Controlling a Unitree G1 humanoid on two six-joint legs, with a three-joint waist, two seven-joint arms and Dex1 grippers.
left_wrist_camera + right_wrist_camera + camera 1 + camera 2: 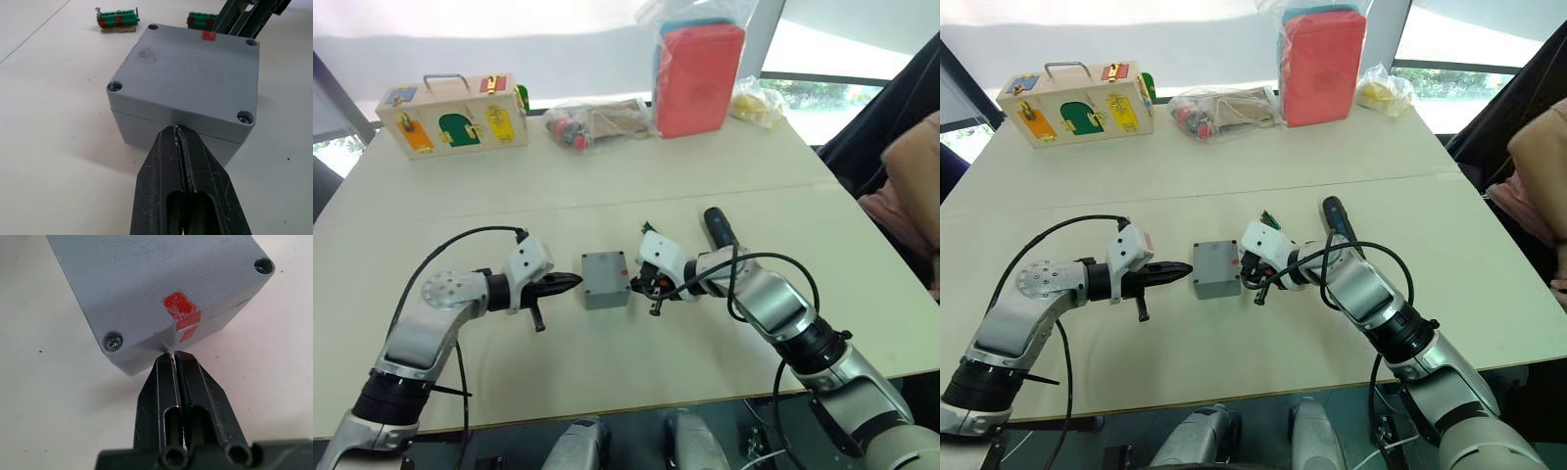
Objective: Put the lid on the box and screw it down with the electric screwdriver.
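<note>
The grey box stands mid-table with the lid lying flat on top of it. A red mark runs across the seam on its right side. A screw head shows in one lid corner. My left gripper is shut and empty, its tip against the box's left wall. My right gripper is shut and empty too, its tip at the seam on the right side. The dark electric screwdriver lies on the table behind my right forearm.
Small green connector pieces lie just beyond the box. Along the far edge stand a wooden latch box, a clear bag of parts, a red pouch and a yellow bag. A person's sleeve shows at the right.
</note>
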